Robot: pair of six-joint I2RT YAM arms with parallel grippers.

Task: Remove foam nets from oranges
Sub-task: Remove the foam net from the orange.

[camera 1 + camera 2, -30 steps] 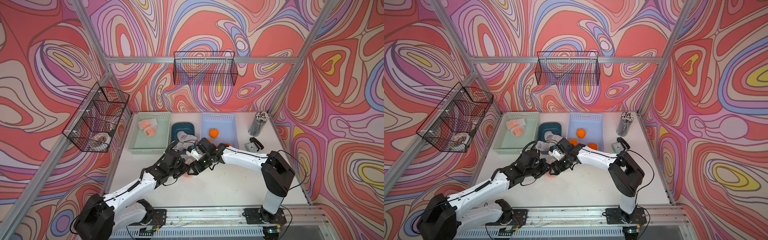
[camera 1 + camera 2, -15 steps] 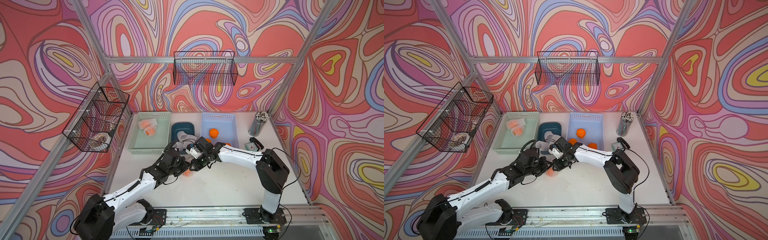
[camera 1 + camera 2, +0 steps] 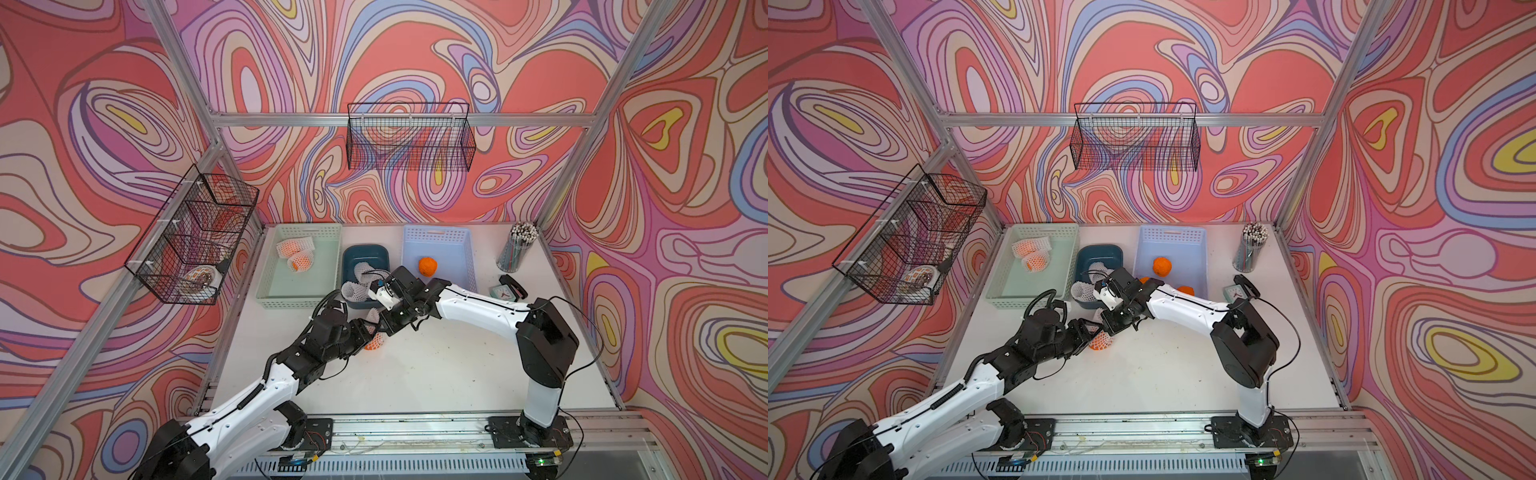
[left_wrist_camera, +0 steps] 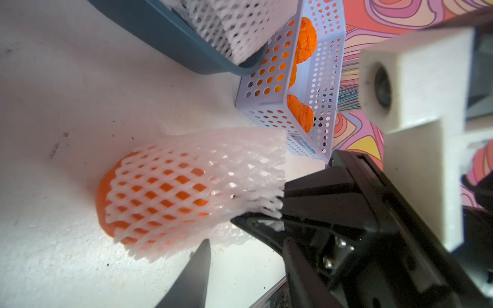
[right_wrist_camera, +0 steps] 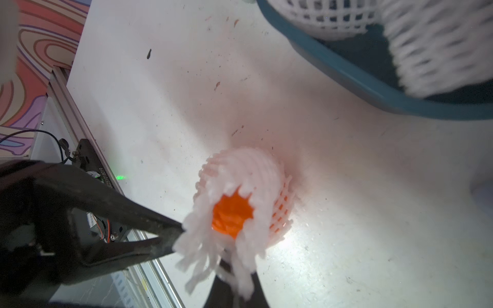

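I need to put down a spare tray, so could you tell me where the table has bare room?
Bare: the wide strip of table between the netted orange and the front rail, and the patch on the near side of the green basket. Crowded: the back row with teal bin and blue basket.

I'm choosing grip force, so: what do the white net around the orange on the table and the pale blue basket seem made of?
The net: soft white foam, matte; its diamond mesh stretches over the orange and its edge frays into wisps. The basket: probably hard plastic, smooth, slightly glossy; thin straight walls with even round holes.
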